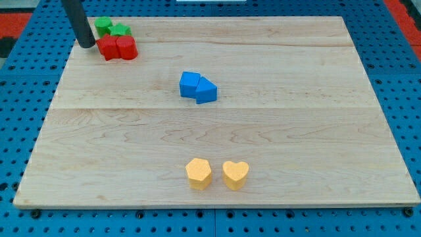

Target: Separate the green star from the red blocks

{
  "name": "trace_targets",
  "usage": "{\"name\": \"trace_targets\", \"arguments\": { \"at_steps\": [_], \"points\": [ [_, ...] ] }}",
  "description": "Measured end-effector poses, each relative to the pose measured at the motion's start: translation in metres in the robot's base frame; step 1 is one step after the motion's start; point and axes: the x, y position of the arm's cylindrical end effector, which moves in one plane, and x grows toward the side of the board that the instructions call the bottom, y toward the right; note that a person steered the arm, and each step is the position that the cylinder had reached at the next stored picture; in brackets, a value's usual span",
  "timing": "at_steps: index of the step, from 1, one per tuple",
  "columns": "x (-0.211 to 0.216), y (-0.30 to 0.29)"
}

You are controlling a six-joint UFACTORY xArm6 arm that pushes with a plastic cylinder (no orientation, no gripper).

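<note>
Two green blocks sit at the board's top left: one (103, 26) looks like the green star, the other (121, 30) lies just to its left. Directly below them two red blocks touch each other, a left one (108, 48) and a rounder right one (126, 47). The greens touch or nearly touch the reds. My tip (86, 45) stands on the board just left of the left red block and below-left of the other green block, very close to both.
Two blue blocks (198, 87) touch each other near the board's middle. A yellow hexagon (198, 173) and a yellow heart (235, 174) sit near the view's bottom. The wooden board's left edge (52, 99) is near my tip.
</note>
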Motion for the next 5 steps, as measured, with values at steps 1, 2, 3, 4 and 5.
{"name": "trace_targets", "arguments": {
  "at_steps": [1, 2, 3, 4, 5],
  "points": [
    [-0.01, 0.008],
    [-0.009, 0.054],
    [0.003, 0.084],
    [0.003, 0.124],
    [0.001, 0.145]
  ]
}}
